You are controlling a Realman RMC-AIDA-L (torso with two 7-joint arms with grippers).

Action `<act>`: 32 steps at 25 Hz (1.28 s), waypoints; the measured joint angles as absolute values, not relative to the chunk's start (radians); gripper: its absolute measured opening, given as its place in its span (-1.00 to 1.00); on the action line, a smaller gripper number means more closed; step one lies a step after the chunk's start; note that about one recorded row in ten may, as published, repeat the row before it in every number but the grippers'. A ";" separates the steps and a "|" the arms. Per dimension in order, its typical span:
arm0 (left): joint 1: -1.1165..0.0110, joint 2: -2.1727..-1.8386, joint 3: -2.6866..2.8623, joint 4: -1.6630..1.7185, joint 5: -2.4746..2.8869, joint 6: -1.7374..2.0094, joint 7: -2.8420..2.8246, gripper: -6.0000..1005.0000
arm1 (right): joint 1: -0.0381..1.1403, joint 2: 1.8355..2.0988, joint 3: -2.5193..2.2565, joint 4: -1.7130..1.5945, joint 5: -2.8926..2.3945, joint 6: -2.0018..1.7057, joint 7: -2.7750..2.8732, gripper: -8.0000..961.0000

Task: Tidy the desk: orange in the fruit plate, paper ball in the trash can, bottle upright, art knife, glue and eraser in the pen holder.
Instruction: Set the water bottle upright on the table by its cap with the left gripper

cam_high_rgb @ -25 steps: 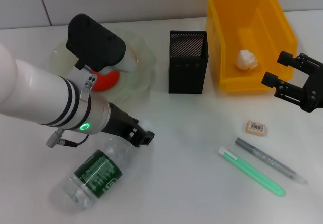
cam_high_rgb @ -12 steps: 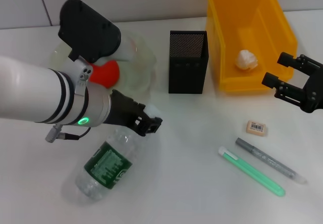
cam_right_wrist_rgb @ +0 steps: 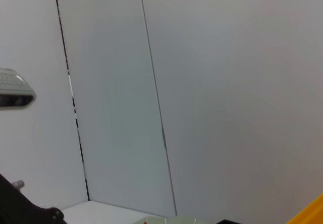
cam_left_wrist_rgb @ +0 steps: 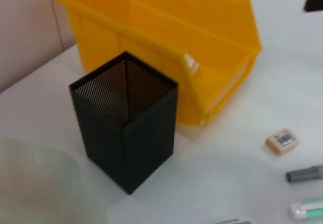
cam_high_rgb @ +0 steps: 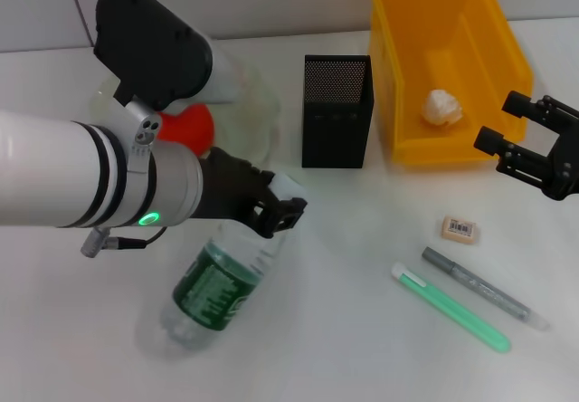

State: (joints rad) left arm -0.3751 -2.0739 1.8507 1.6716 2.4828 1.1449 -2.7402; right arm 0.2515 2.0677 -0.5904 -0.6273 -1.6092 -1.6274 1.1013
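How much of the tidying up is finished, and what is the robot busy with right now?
Done: the orange sits in the fruit plate and the paper ball lies in the trash can. In hand: the left gripper is shut on the bottle near its cap, tipping it up. Left: the eraser, the glue and the art knife lie on the desk, not in the pen holder. The right gripper waits open by the trash can.

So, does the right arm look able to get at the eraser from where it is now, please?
Probably yes. The right gripper hangs open beside the trash can, and the eraser lies on bare table nearby, apart from the pens. The left gripper is busy at the bottle, well away.
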 joint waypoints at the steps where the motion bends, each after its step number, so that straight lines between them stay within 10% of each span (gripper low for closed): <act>1: -0.375 -2.074 1.851 1.672 2.483 1.145 -2.740 -0.12 | 0.252 2.068 -0.590 -0.627 -1.609 -1.627 1.101 0.53; 32: -0.288 -2.071 1.777 1.722 2.372 1.057 -2.627 -0.12 | 0.252 2.068 -0.589 -0.623 -1.609 -1.628 1.101 0.53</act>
State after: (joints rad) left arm -0.2876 -2.0708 1.7772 1.7224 2.3717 1.0568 -2.6272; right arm 0.2515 2.0677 -0.5890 -0.6227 -1.6091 -1.6278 1.1013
